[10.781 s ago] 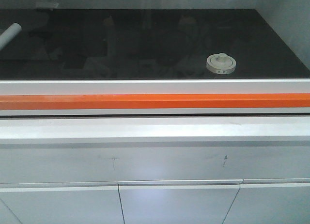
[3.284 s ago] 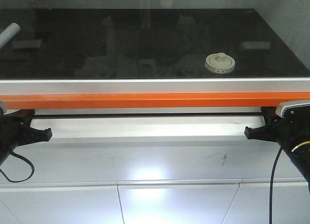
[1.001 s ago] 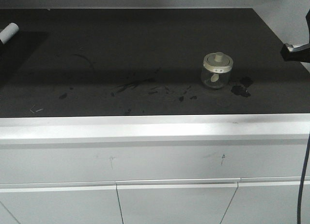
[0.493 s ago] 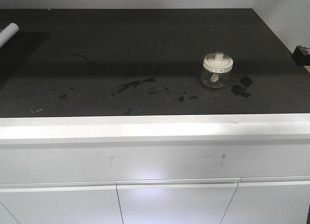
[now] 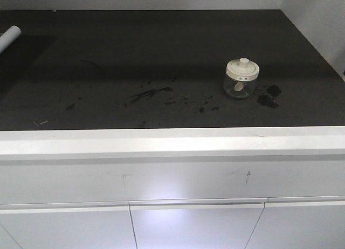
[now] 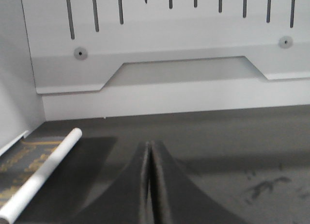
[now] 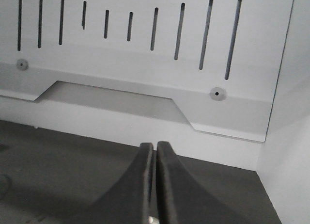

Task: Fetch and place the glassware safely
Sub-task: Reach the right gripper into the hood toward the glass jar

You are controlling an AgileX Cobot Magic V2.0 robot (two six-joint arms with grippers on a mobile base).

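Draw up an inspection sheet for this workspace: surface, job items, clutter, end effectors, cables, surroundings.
Surface: dark worktop, smudged and scuffed near the middle.
Job's things: glass jar upright, cream lid on, right of centre, nothing touching it.
Clutter: white tube lying at the far left edge; dark stain just right of the jar.
End effectors: left end effector shut, empty; right end effector shut, empty; neither shows in the front view.
Cables: nothing seen.
Surroundings: white slotted back panel behind; white cabinet fronts below.
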